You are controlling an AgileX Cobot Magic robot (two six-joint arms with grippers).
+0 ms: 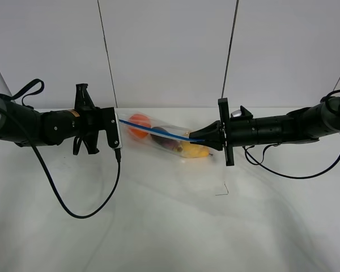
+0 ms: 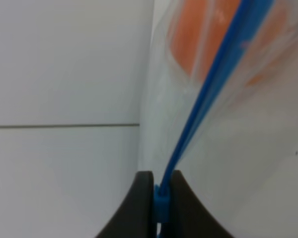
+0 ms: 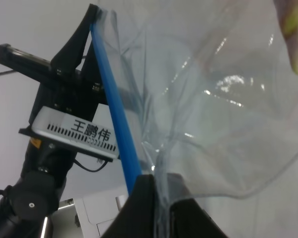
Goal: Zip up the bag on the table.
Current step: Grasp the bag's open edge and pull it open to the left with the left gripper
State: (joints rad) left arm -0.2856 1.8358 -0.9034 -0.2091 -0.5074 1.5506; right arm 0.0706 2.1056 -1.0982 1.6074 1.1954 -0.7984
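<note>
The clear plastic bag (image 1: 164, 136) hangs stretched between both grippers above the white table (image 1: 170, 226). Its blue zip strip (image 1: 153, 131) runs taut from left to right. An orange (image 1: 139, 123), a purple piece and a yellow pear (image 1: 194, 151) show through it. My left gripper (image 1: 118, 120) is shut on the left end of the zip strip; in the left wrist view (image 2: 162, 191) the blue slider sits between its black fingers. My right gripper (image 1: 207, 136) is shut on the right end; in the right wrist view (image 3: 156, 186) the strip (image 3: 116, 119) and plastic are pinched.
Black cables hang from both arms onto the table: a loop under the left arm (image 1: 79, 212), another under the right arm (image 1: 283, 173). A small dark mark (image 1: 224, 190) lies on the table below the bag. A white panelled wall (image 1: 170, 51) stands behind.
</note>
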